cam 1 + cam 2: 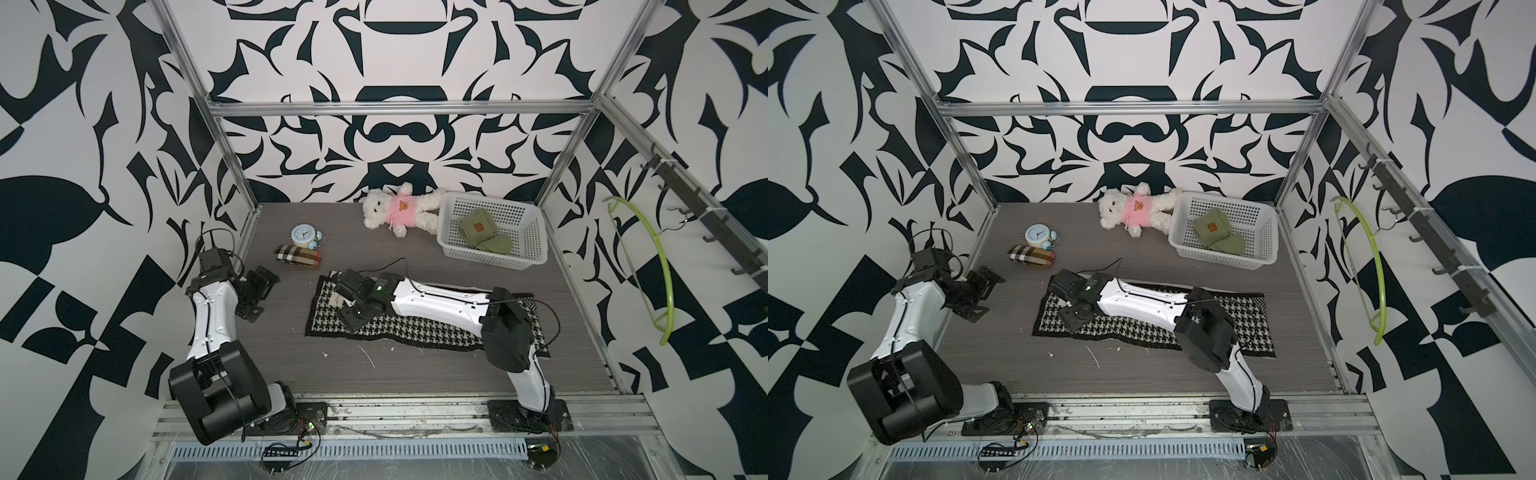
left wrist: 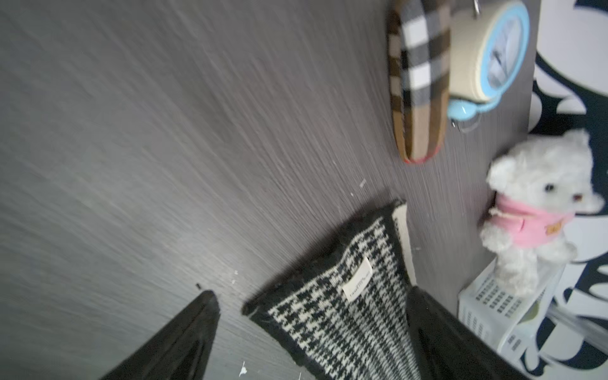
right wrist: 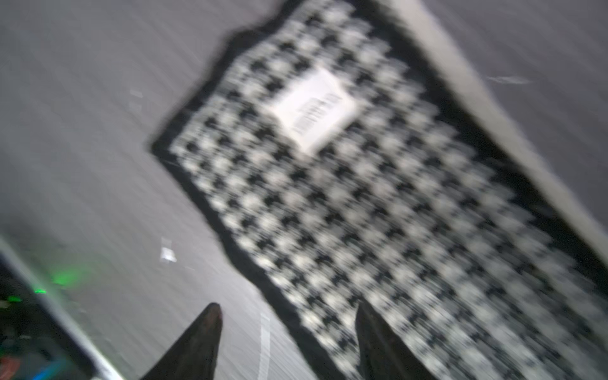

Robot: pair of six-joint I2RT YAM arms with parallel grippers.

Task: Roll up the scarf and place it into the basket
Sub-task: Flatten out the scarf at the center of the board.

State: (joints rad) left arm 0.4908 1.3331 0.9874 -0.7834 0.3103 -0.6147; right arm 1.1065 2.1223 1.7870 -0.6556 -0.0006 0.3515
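The black-and-white houndstooth scarf (image 1: pixel 415 328) (image 1: pixel 1142 328) lies flat and unrolled across the middle of the table. My right gripper (image 1: pixel 343 303) (image 1: pixel 1069 305) hangs over its left end. In the right wrist view the right gripper (image 3: pixel 288 309) is open, one finger over the scarf (image 3: pixel 362 197) and one over bare table. My left gripper (image 1: pixel 253 295) (image 2: pixel 312 296) is wide open and empty, off to the left of the scarf (image 2: pixel 345 312). The white perforated basket (image 1: pixel 494 253) (image 1: pixel 1225 255) stands at the back right.
A green knitted item (image 1: pixel 482 232) lies inside the basket. A white teddy bear (image 1: pixel 399 210) in a pink top lies left of it. A blue alarm clock (image 1: pixel 303 236) and a plaid slipper (image 1: pixel 297 255) sit at the back left. A green hanger (image 1: pixel 660 266) hangs on the right wall.
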